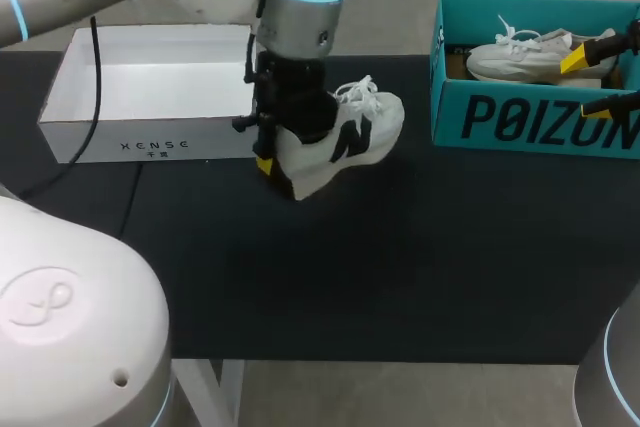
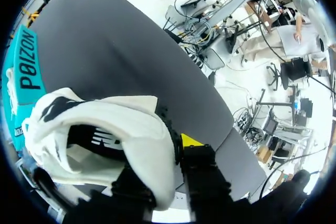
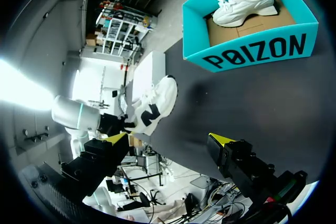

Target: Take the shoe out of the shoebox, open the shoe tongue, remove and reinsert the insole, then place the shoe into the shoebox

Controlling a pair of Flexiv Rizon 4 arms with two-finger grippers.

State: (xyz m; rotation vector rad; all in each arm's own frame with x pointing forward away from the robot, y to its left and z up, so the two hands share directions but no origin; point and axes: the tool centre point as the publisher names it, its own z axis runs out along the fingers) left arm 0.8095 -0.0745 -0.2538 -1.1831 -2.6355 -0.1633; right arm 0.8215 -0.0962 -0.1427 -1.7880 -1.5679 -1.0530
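Observation:
A white shoe [image 1: 350, 132] with a black side mark hangs tilted over the black table, heel low, toe raised toward the teal shoebox [image 1: 530, 117]. My left gripper [image 1: 270, 162] is shut on its heel; in the left wrist view the heel of the shoe [image 2: 105, 135] sits between the fingers of the left gripper [image 2: 157, 169]. A second white shoe [image 1: 535, 55] lies inside the teal shoebox. My right gripper [image 1: 600, 82] stands open at that box's right end, holding nothing. The right wrist view shows the right gripper [image 3: 169, 139], the held shoe [image 3: 152, 108] and the shoebox [image 3: 252, 53].
An open white box [image 1: 150, 137] stands at the back left, right behind my left gripper. Black tabletop [image 1: 400, 277] stretches between the two boxes and toward the front edge.

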